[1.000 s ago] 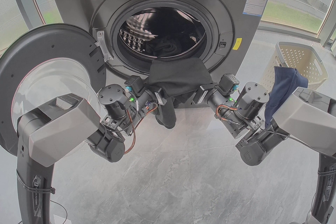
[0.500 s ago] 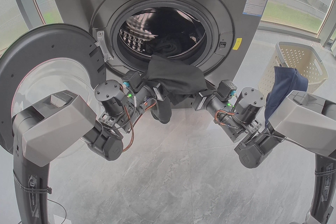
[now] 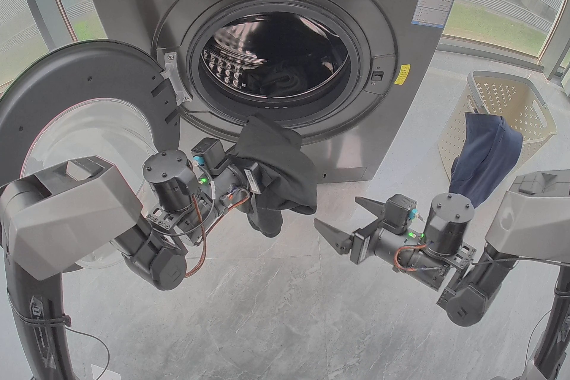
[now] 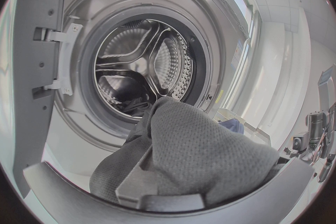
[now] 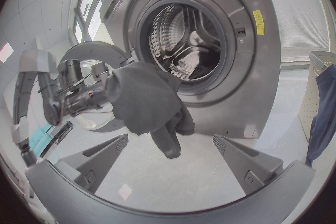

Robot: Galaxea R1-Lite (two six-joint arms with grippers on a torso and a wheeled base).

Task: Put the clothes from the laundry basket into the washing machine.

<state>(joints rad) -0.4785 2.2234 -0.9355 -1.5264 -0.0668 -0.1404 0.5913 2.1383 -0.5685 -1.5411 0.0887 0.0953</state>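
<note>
The washing machine (image 3: 368, 43) is open, and a blue cloth (image 3: 487, 155) is draped on the laundry basket (image 3: 522, 96). The black cloth (image 3: 279, 167) is now hung outside, just in front of the machine, and is pinched by the left gripper (image 3: 250, 182) alone. The right gripper (image 3: 338, 213) has been pulled back with its fingers wide apart, so the cloth is not in yet.

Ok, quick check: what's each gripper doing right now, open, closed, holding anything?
Left gripper: closed on the black garment, which drapes over it.
Right gripper: open, holding nothing.
</note>
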